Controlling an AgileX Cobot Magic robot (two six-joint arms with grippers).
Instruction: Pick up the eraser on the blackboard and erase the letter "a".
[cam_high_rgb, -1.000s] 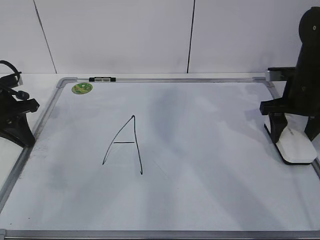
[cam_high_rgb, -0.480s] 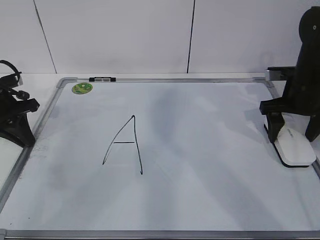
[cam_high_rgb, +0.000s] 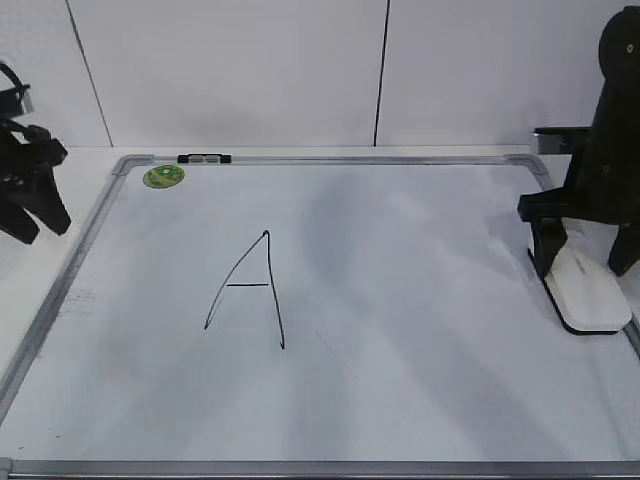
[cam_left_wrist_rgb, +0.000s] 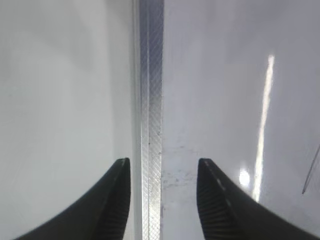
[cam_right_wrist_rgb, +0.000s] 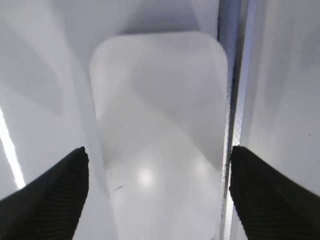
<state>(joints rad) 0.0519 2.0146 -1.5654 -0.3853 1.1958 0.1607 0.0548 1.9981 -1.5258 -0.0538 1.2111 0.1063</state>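
The blackboard (cam_high_rgb: 400, 330) is a white dry-erase board lying flat, with a grey frame. The eraser (cam_high_rgb: 590, 298), a white rounded block, lies on it against the right frame. My right gripper (cam_high_rgb: 583, 266) is open and straddles the eraser's far end. In the right wrist view the eraser (cam_right_wrist_rgb: 160, 125) fills the gap between the open jaws (cam_right_wrist_rgb: 157, 162), apart from both. My left gripper (cam_high_rgb: 43, 232) is open and empty beside the board's left frame; in the left wrist view its jaws (cam_left_wrist_rgb: 162, 167) straddle that frame (cam_left_wrist_rgb: 150, 90). No small letter "a" shows on the board.
A tall black capital "A" (cam_high_rgb: 252, 290) is drawn left of the board's middle. A round green sticker (cam_high_rgb: 164, 177) and a small black-and-white clip (cam_high_rgb: 205, 158) sit at the far left corner. The right frame (cam_right_wrist_rgb: 232, 75) runs just beside the eraser. A white wall stands behind.
My left arm has lifted up and away from the board's left edge. My right gripper has stayed over the eraser with hardly any movement.
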